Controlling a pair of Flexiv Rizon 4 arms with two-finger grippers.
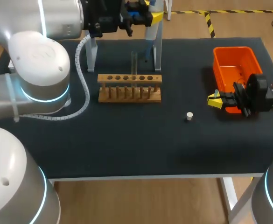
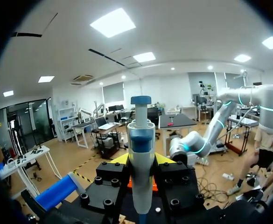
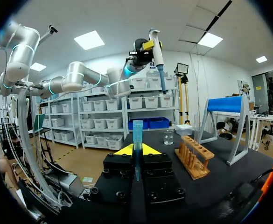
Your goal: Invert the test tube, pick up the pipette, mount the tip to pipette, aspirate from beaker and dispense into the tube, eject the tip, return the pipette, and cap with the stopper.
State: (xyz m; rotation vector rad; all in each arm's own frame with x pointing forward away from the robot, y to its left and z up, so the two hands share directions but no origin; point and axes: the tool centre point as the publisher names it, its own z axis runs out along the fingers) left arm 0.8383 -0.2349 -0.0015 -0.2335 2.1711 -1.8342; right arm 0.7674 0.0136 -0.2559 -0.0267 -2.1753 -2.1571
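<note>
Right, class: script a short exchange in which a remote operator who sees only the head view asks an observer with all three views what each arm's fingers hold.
Operator: What's in the right fingers? I only see yellow tips.
Observer: A blue pipette tip, clamped between both fingers, its wide end sticking out past them.
Operator: And the left fingers, up at the back?
Observer: They grip the pipette by its body, one finger on each side, with the blue plunger button clear of them.
</note>
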